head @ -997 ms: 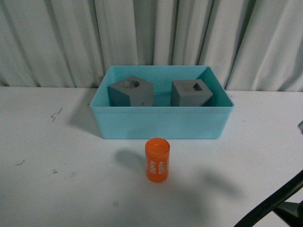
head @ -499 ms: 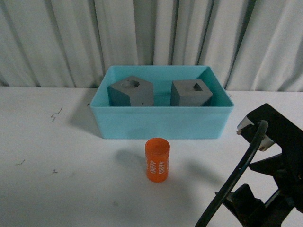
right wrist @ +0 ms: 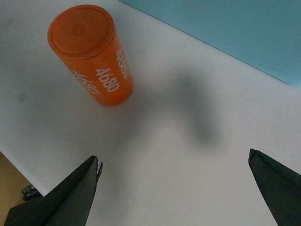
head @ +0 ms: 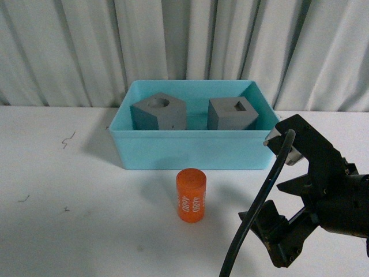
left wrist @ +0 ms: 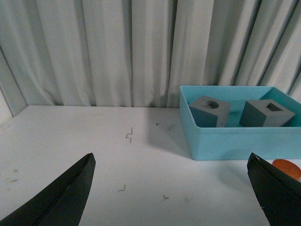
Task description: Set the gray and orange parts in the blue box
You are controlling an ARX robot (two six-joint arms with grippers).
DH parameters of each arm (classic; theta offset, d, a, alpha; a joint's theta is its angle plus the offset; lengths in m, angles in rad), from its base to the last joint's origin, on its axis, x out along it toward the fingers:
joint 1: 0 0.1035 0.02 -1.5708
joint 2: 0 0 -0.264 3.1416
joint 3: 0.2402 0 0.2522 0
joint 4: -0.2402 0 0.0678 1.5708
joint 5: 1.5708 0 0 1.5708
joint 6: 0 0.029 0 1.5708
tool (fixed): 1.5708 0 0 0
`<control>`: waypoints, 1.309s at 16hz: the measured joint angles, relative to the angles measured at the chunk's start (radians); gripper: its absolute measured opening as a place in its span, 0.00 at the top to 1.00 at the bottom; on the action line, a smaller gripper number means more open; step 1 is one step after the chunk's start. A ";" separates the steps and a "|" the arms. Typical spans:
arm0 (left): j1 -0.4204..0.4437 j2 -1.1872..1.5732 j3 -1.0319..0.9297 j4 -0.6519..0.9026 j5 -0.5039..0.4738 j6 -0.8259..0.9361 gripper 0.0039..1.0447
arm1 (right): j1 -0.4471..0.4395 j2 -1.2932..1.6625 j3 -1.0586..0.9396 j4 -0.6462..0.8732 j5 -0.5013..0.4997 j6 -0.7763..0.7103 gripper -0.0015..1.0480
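Observation:
The orange cylinder (head: 191,195) printed "4680" stands upright on the white table, just in front of the blue box (head: 196,151). Inside the box sit two gray cubes, one with a round recess (head: 159,112) and one with a square recess (head: 233,113). My right gripper (head: 264,180) hangs open to the right of the cylinder, apart from it. In the right wrist view the cylinder (right wrist: 91,54) lies beyond the open gripper (right wrist: 174,157), off to one side. My left gripper (left wrist: 170,160) is open over bare table, with the box (left wrist: 225,141) and the cylinder's top (left wrist: 287,167) ahead.
White pleated curtains (head: 184,40) hang behind the table. Small dark marks (left wrist: 130,135) dot the table's left side. The table's edge (right wrist: 14,165) shows in the right wrist view near the gripper. A black cable (head: 253,225) runs along my right arm.
My right arm has come in from the lower right corner and moved left toward the orange cylinder. The box and cubes have not moved.

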 joint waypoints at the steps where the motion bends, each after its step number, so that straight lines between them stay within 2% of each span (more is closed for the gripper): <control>1: 0.000 0.000 0.000 0.000 0.000 0.000 0.06 | 0.031 0.029 0.036 -0.005 -0.015 0.002 0.06; 4: 0.000 0.000 0.000 0.000 0.000 0.000 0.06 | 0.076 0.064 0.079 -0.073 -0.038 -0.017 0.06; 6: 0.000 0.000 0.000 0.000 0.000 0.000 0.06 | 0.103 0.137 0.192 -0.137 -0.045 -0.057 0.06; 21: 0.000 0.000 0.000 0.000 0.000 0.000 0.06 | 0.135 0.249 0.368 -0.193 -0.063 -0.079 0.06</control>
